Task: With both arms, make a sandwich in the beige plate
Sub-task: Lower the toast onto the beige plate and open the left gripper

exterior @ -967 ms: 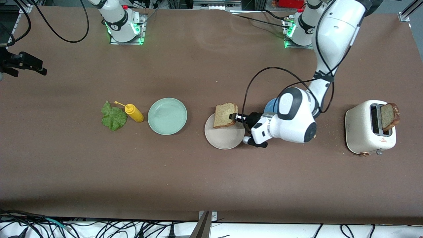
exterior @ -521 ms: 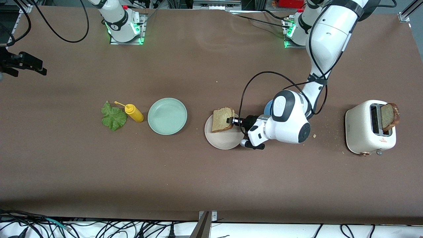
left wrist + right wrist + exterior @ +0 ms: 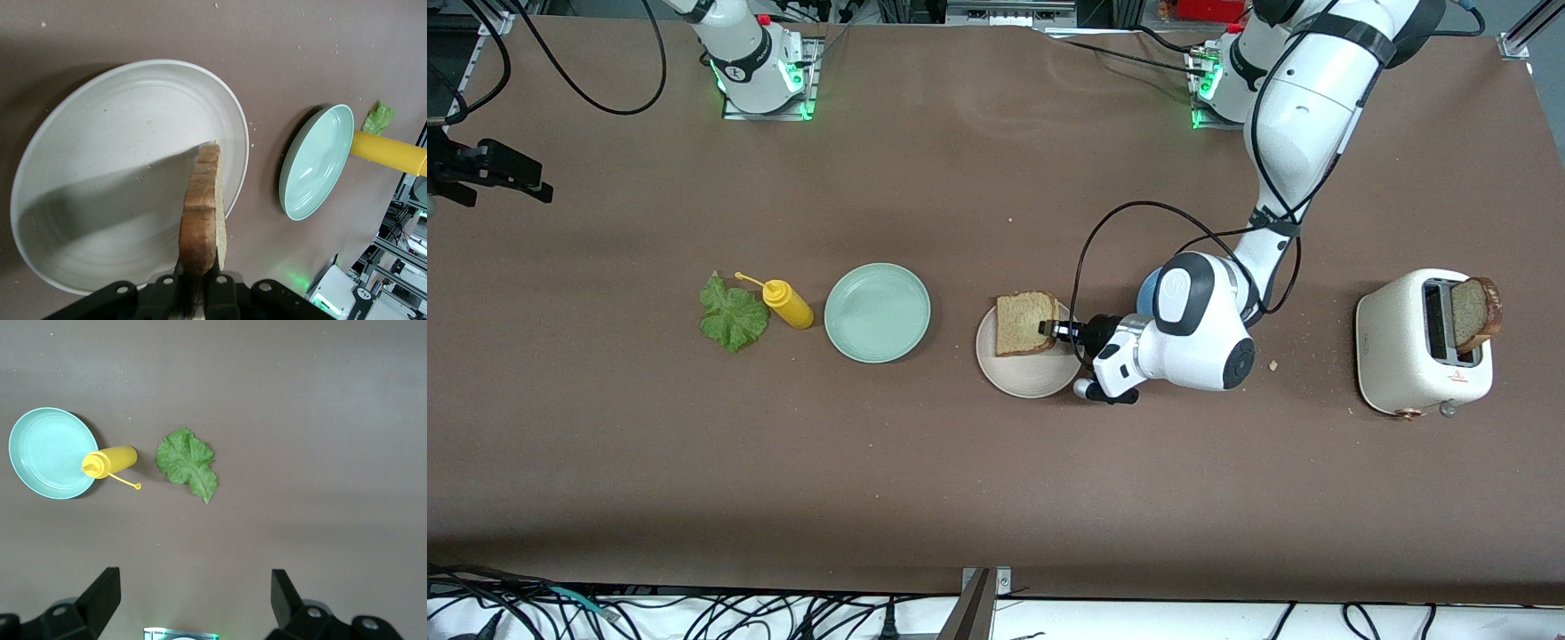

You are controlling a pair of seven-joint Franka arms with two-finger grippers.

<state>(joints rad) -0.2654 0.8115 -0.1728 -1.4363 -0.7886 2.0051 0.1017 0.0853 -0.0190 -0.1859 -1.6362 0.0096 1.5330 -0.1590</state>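
My left gripper (image 3: 1047,329) is shut on one edge of a brown bread slice (image 3: 1024,323) and holds it low over the beige plate (image 3: 1024,380), above the part of the plate farther from the front camera. In the left wrist view the slice (image 3: 202,227) shows edge-on between my fingers (image 3: 198,283) over the plate (image 3: 113,173). I cannot tell whether it touches the plate. A second slice (image 3: 1474,313) stands in the toaster (image 3: 1405,347). The green lettuce leaf (image 3: 732,313) lies at the right arm's end, and it also shows in the right wrist view (image 3: 187,462). My right gripper (image 3: 195,577) is open and empty high above the table.
A mint-green plate (image 3: 877,312) and a yellow mustard bottle (image 3: 787,303) lie between the lettuce and the beige plate. A blue plate (image 3: 1149,286) is mostly hidden under my left arm. Crumbs lie near the toaster.
My left gripper has lowered the bread slice onto the beige plate's area and shifted it slightly toward the right arm's end. The right arm has not moved.
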